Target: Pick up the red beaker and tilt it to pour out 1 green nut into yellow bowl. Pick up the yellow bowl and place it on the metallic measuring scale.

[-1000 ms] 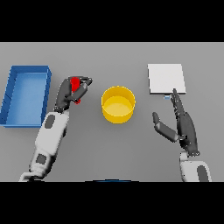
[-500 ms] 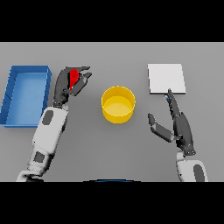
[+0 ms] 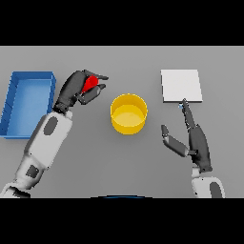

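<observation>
Left arm: white rounded shell with grey oval insets, ending in a dark charcoal left hand (image 3: 71, 90). Lower right, the dark right hand (image 3: 198, 145) joins a white cuff.

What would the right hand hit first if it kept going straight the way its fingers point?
Probably the scale: the right hand has straight fingers aimed at its near edge. Height above the table is unclear, so it may pass over.

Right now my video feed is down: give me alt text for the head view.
The left hand has its fingers curled round the red beaker, held to the left of the yellow bowl on the grey table. The right hand is open below the metallic measuring scale; a blue bin sits far left.
</observation>
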Robot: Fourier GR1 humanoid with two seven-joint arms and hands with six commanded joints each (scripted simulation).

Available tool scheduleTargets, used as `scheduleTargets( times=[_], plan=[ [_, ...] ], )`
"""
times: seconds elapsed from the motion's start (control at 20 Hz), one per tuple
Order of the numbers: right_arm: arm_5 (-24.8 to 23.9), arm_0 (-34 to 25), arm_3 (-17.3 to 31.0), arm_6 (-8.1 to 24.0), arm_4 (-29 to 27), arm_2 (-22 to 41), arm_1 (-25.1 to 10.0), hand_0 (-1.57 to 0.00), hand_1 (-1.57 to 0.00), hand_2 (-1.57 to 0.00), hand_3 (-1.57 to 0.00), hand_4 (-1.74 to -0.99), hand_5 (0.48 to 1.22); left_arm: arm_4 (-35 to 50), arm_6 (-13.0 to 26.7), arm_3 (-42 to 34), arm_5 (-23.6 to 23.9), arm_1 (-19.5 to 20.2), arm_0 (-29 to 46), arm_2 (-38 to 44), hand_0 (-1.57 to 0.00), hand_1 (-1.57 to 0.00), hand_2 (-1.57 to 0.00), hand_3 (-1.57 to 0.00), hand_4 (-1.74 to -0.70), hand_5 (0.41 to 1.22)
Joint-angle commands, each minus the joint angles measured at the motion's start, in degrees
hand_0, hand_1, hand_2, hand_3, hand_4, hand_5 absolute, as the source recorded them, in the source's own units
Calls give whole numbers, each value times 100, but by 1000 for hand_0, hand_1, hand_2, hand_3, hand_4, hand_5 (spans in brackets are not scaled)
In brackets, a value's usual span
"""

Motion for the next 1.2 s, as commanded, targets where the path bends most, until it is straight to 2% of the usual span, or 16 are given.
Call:
scheduleTargets(
  times=[0.0,0.1,0.2,0.35,0.55,0.6,0.7,0.75,0.85,1.05,1.15],
  plan=[
    [-13,-16,-34,34,-7,-17,-6,1,1,1,1,-1243,710,-27,43,-89,-17,48,62,-62,-1563,-1563,-1563,-1563,-1733,1113],
    [-38,-44,10,127,13,-7,32,1,1,1,1,-1251,714,-397,167,-80,-104,279,-88,-383,-1566,-1566,-1566,-1566,-1736,1112],
    [12,9,-42,6,-19,-31,-41,1,1,1,1,-1260,719,-950,305,4,-176,462,-398,-837,-1568,-1568,-1568,-1568,-1738,1123],
    [52,-79,-15,12,-98,-64,-38,1,1,1,1,-1267,721,-1706,387,227,-353,689,-863,-1493,-1569,-1569,-1569,-1569,-1739,1152],
    [101,-10,38,-59,-163,-78,-35,1,1,1,1,-1264,717,-2346,191,810,-651,808,-1544,-2141,-1570,-1570,-1570,-1570,-1740,1193],
    [101,-12,67,-188,-165,-89,-50,1,1,1,1,-1261,715,-2483,150,948,-772,797,-1736,-2303,-1570,-1570,-1570,-1570,-1690,1198],
    [57,-96,19,-31,-177,-92,8,1,1,1,1,-1258,697,-2762,25,1036,-1054,854,-1949,-2700,-1571,-1571,-1571,-1571,-1613,1206],
    [22,-66,12,-93,-137,-87,10,1,1,1,1,-1253,688,-2899,77,1109,-1278,863,-2147,-2889,-1571,-1571,-1571,-1571,-1637,1209],
    [-58,-84,12,-19,-76,-54,95,1,1,1,1,-1237,671,-3046,81,1193,-1575,785,-2406,-3189,-1571,-1571,-1571,-1571,-1672,1214],
    [-121,-74,100,-11,-57,-40,185,1,1,1,1,-1198,650,-3310,-190,1528,-1853,748,-2843,-3717,-1571,-1571,-1571,-1571,-1709,1218],
    [-149,-93,92,-17,17,-54,120,1,1,1,1,-1195,647,-3496,-143,1546,-2058,736,-3045,-4014,-1571,-1571,-1571,-1571,-1720,1219]
  ],
)
